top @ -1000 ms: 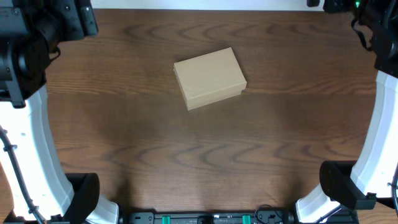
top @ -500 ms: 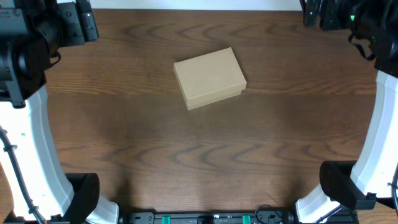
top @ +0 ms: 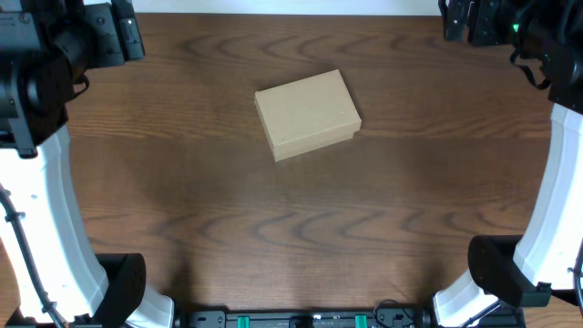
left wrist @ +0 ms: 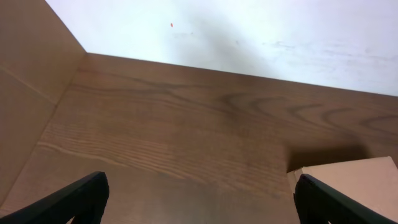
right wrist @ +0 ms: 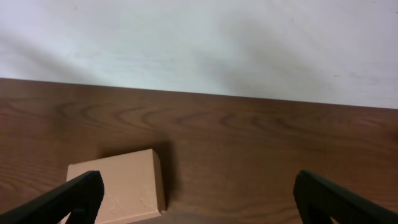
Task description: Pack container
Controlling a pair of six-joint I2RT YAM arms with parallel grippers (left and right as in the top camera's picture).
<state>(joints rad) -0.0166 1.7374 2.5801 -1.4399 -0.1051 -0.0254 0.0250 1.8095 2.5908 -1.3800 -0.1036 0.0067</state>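
Observation:
The container (top: pixel 307 114), a plain brown cardboard box with its lid down, lies alone on the wooden table a little behind the middle. In the left wrist view its corner (left wrist: pixel 348 180) shows at the lower right, just past my right-hand finger. The left gripper (left wrist: pixel 200 200) is open over bare wood, holding nothing. The right wrist view has the container (right wrist: pixel 118 183) at the lower left, beside the left-hand finger. My right gripper (right wrist: pixel 199 198) is open too, with only table between its fingers. Both grippers hang back from the box, apart from it.
The left arm (top: pixel 55 55) fills the far left corner and the right arm (top: pixel 510 23) the far right corner. Their white bases (top: pixel 64 264) stand at the front corners. A white wall (right wrist: pixel 199 43) runs behind the table. A tan panel (left wrist: pixel 25 93) borders the left side.
The right arm's dark head has come a little further into the far right corner, and the left arm shifted slightly. The container has not moved.

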